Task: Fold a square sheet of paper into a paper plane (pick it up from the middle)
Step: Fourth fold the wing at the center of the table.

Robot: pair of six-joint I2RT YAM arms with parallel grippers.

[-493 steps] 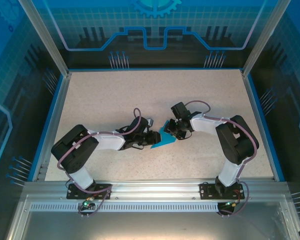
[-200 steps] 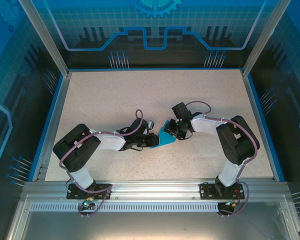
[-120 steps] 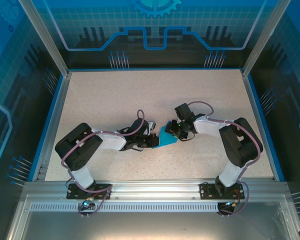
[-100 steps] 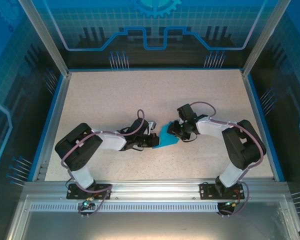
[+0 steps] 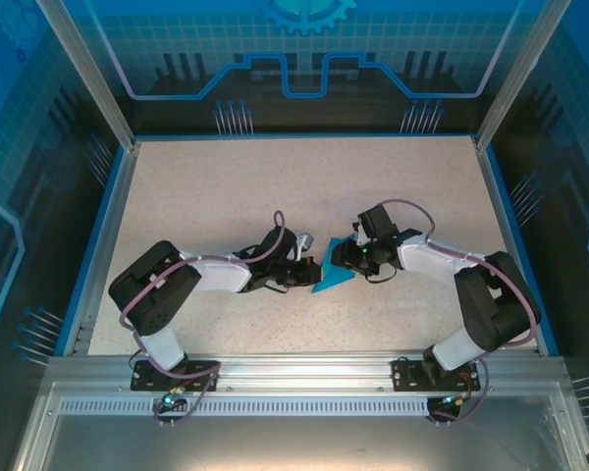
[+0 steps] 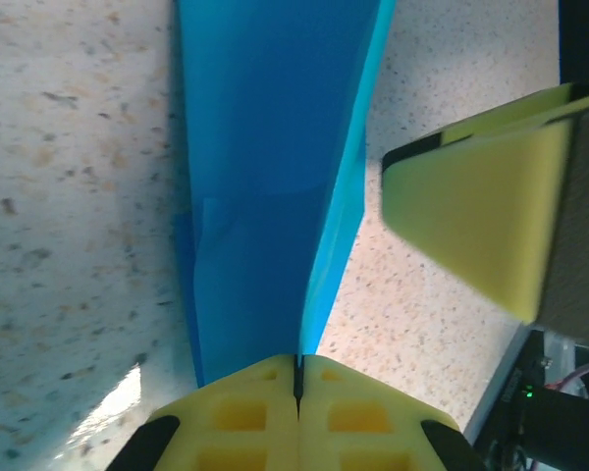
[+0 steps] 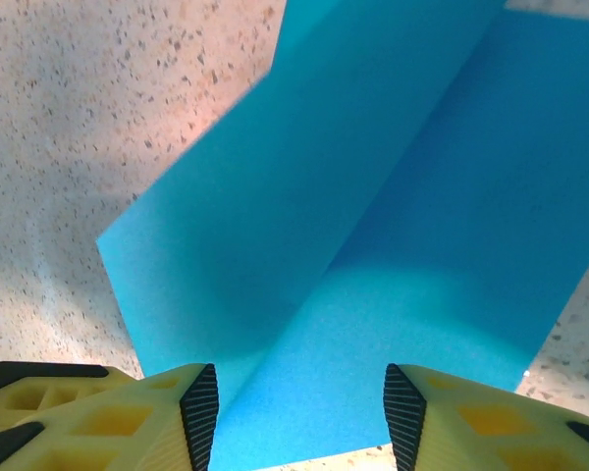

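The sheet of paper (image 5: 334, 274) is bright blue and folded into a narrow, layered shape, lying mid-table between the two grippers. My left gripper (image 5: 310, 273) is at its left end, shut on a raised fold of the paper (image 6: 265, 196); the yellow pads (image 6: 245, 417) meet with the blue edge pinched between them. My right gripper (image 5: 359, 258) is at the paper's right side. In the right wrist view it stands open (image 7: 301, 412) just over the creased paper (image 7: 373, 226), gripping nothing. One of the right gripper's yellow fingers (image 6: 481, 216) shows in the left wrist view, beside the paper.
The speckled beige table (image 5: 226, 196) is bounded by a blue rim (image 5: 108, 226) and aluminium frame posts (image 5: 83, 69). Both arm bases (image 5: 177, 373) sit at the near edge. The right arm's elbow (image 5: 501, 304) reaches toward the right rim.
The left gripper has closed on the paper's fold. The right gripper has opened wider and slid right, its elbow swinging toward the right rim. The paper shifted slightly right.
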